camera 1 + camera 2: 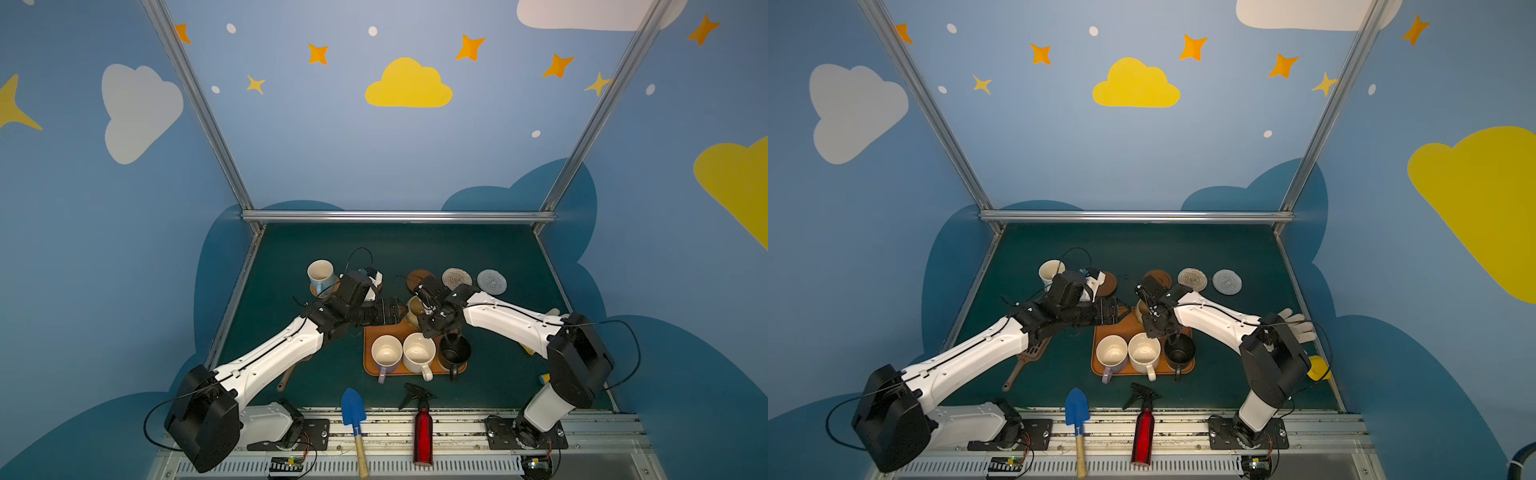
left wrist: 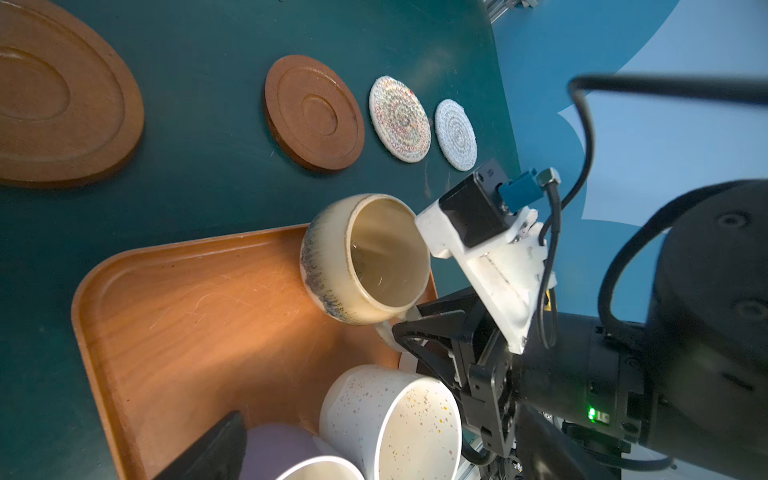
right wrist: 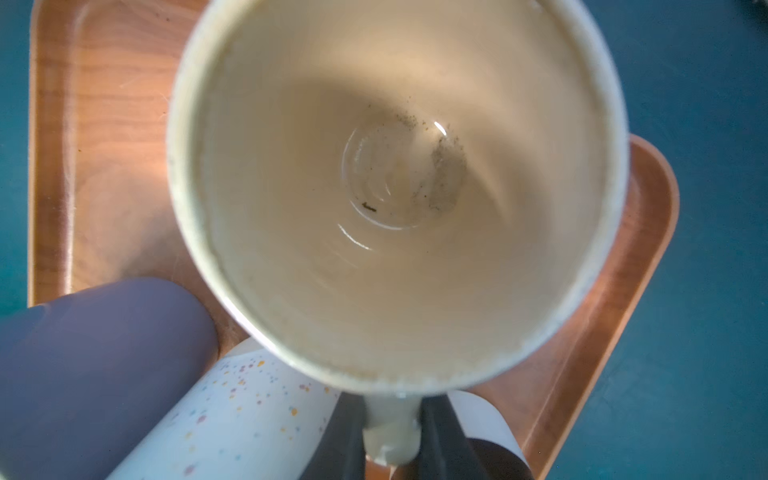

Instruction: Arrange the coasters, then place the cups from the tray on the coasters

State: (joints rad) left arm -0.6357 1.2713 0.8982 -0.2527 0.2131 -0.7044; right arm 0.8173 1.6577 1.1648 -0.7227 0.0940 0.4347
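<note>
My right gripper is shut on the handle of the tan-yellow cup, held tilted above the far end of the tray. On the tray stand the lavender cup, the cream speckled cup and the black cup. The light blue cup sits on the tan woven coaster at the far left. A row of bare coasters lies behind the tray: two dark brown, one beige, one grey. My left gripper is open and empty beside the tray's far left corner.
A blue trowel and a red spray bottle lie at the front edge. A brown slotted spatula lies under my left arm. A white glove and a yellow object sit behind my right arm.
</note>
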